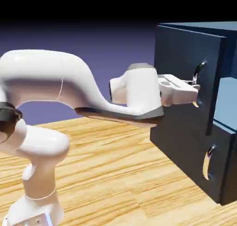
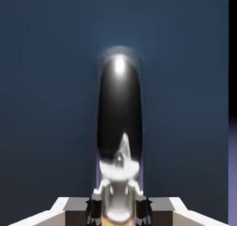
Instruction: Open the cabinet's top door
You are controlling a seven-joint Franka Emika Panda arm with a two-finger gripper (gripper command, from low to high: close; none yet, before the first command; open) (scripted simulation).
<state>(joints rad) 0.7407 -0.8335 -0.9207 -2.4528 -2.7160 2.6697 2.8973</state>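
The dark navy cabinet (image 1: 203, 30) stands at the exterior view's right. Its top door (image 1: 180, 67) carries a curved silver handle (image 1: 200, 68). My gripper (image 1: 196, 87) reaches level from the left and meets this handle around its middle. In the hand view the shiny handle (image 2: 119, 114) runs up the centre, large, in front of the flat navy door (image 2: 46, 81). The two dark fingertips (image 2: 96, 206) press against its lower end from both sides, so my gripper (image 2: 119, 207) is shut on the handle.
Below the top door is a shorter navy panel (image 1: 185, 146) with its own silver handle (image 1: 208, 162). The wooden table (image 1: 115, 174) spreads under the arm. My white arm (image 1: 55, 86) rises from the lower left.
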